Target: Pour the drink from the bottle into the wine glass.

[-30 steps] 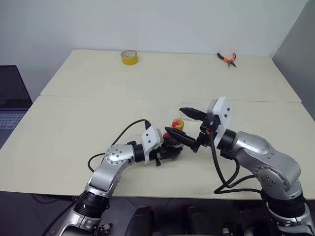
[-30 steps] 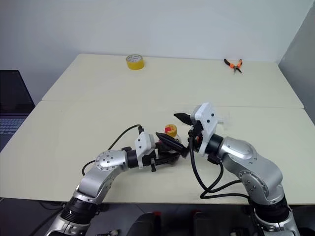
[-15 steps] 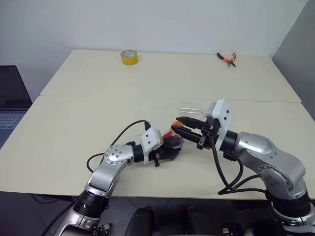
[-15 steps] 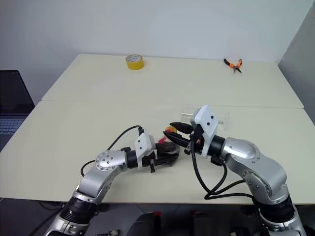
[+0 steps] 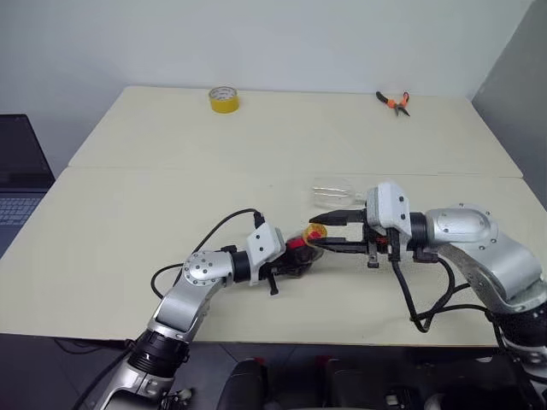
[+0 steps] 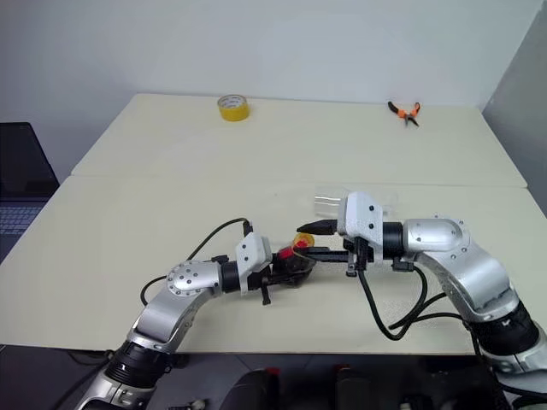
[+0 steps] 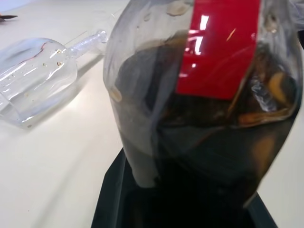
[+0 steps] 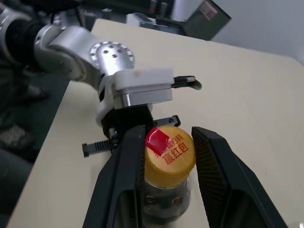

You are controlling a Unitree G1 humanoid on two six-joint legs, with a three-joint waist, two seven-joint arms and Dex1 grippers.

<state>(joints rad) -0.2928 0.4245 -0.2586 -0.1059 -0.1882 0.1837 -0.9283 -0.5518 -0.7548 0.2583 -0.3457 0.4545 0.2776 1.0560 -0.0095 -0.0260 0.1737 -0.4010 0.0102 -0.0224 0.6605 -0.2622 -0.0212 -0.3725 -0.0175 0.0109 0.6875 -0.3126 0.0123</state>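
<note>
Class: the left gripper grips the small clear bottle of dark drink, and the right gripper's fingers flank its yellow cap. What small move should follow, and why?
Probably twist the yellow cap off with the right gripper: the bottle is capped, so nothing can pour.

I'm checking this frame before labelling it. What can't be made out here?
- Wine glass: its rim is cut off by the left wrist view's edge; lying behind the right arm in the head views.
- Bottle: left gripper's grip is hidden behind the body.
- Yellow cap: contact with right gripper unclear.
</note>
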